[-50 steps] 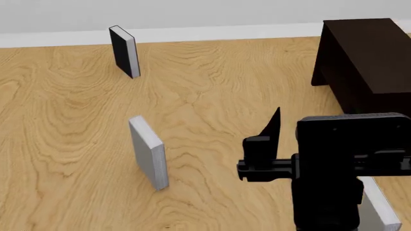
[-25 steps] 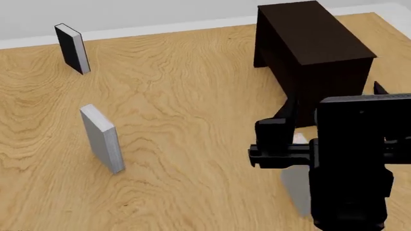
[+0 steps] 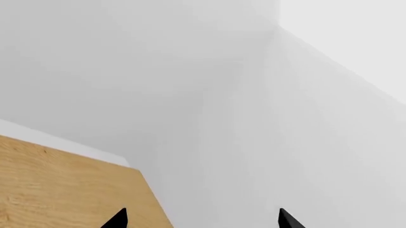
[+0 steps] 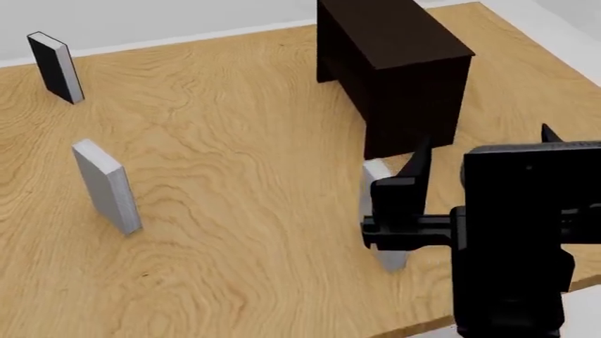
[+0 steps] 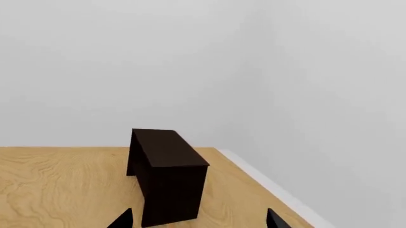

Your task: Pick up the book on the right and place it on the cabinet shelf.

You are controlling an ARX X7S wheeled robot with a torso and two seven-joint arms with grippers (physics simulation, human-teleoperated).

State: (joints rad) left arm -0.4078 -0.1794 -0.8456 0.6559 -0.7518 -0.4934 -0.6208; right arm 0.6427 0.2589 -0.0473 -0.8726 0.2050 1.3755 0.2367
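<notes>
Head view: the book [image 4: 376, 176] stands upright on the table [image 4: 244, 162], near side of the cabinet [image 4: 399, 67], partly behind the empty, wide-open right gripper [image 4: 479, 151]. Left gripper [image 3: 203, 219] also wide, empty.

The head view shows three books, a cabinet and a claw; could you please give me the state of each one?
book: upright on the table, partly hidden behind the right claw, not held.
second grey book: upright, standing alone.
black book: upright, far back.
cabinet: standing, solid sides facing the camera; shelf not visible.
right claw: open, empty.
left claw: open, empty, facing the wall.
</notes>
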